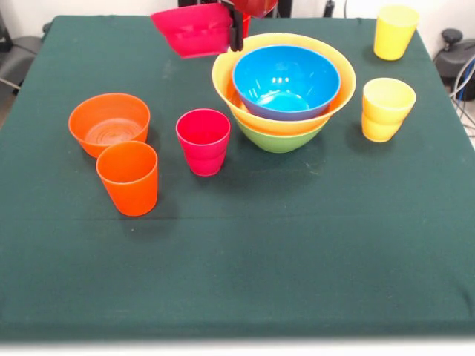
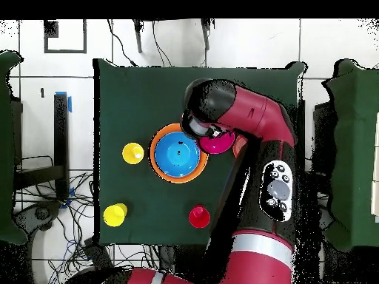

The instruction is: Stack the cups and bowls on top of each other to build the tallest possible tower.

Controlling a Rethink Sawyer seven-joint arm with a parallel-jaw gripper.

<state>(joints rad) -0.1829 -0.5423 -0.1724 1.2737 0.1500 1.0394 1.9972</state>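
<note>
My gripper (image 1: pixel 236 33) is shut on the rim of a magenta-pink bowl (image 1: pixel 193 30) and holds it tilted in the air, just left of the tower. The tower is a green bowl (image 1: pixel 278 139) with a wide yellow bowl (image 1: pixel 223 78) in it and a blue bowl (image 1: pixel 286 78) on top. In the overhead view the arm covers the gripper (image 2: pixel 211 137); the pink bowl (image 2: pixel 218 145) shows beside the blue bowl (image 2: pixel 178 153). An orange bowl (image 1: pixel 109 122), an orange cup (image 1: pixel 128 178) and a magenta-pink cup (image 1: pixel 203 141) stand at the left.
Two yellow cups (image 1: pixel 386 109) (image 1: pixel 394 31) stand right of the tower; they also show in the overhead view (image 2: pixel 132 153) (image 2: pixel 115 214). A red cup (image 2: pixel 199 217) stands near the robot's side of the green table (image 1: pixel 297 252). Cables lie beyond the table edges.
</note>
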